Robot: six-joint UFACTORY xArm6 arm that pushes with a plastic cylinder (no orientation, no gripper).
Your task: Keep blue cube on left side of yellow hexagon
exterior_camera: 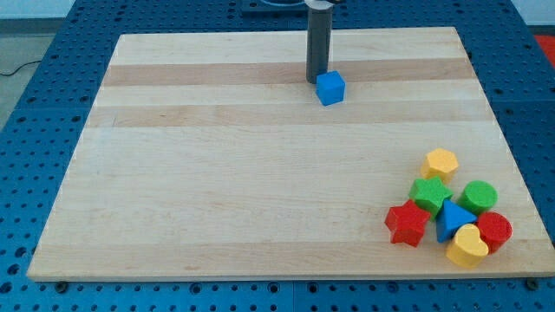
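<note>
The blue cube [330, 87] was found near the top of the bench [260, 173], a little right of centre. My tip [317, 81] was set just at the cube's left edge, seemingly touching it. No pincer was fitted, only a dark rod, so no opening could be told. The yellow hexagon [440, 163] lay well apart, toward the view's lower right, heading a cluster: green star [430, 194], green cylinder [478, 197], red star [408, 224], blue triangle [452, 220], red cylinder [495, 230], yellow heart [468, 246].
</note>
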